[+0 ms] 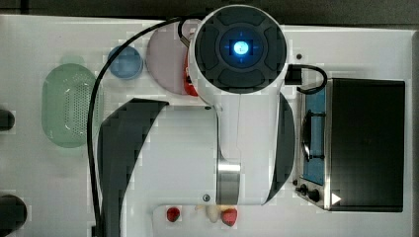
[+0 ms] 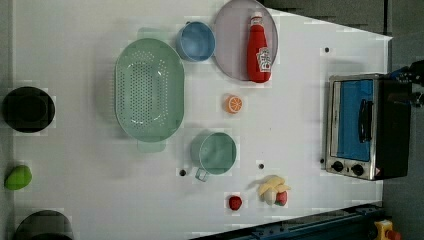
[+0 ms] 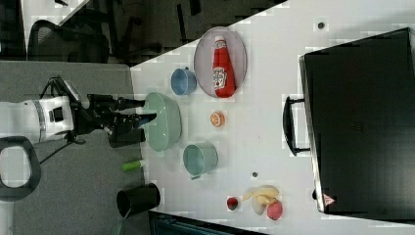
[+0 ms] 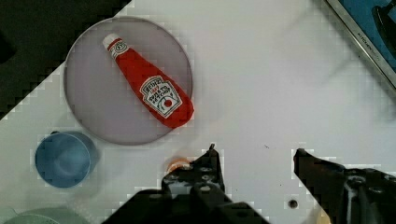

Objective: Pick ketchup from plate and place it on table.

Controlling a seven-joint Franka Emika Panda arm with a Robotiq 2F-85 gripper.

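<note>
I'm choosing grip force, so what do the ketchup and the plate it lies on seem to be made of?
The ketchup: probably soft matte plastic or rubber, a toy-like bottle with a printed label and white cap; no glassy shine. The plate: likely hard plastic or melamine, an even pale lilac with a smooth, dull surface. Neither look settles it.

White table (image 2: 75, 75) with small dark dots. In the left view: green basket (image 2: 149, 90) left of centre; blue bowl (image 2: 195, 41) and lilac plate (image 2: 230, 55) at top; orange slice (image 2: 233, 104) mid-table; teal cup (image 2: 214, 153) below it; toaster oven (image 2: 362, 127) at right; red berry (image 2: 235, 202) and mixed fruit (image 2: 274, 190) near the bottom edge.
</note>
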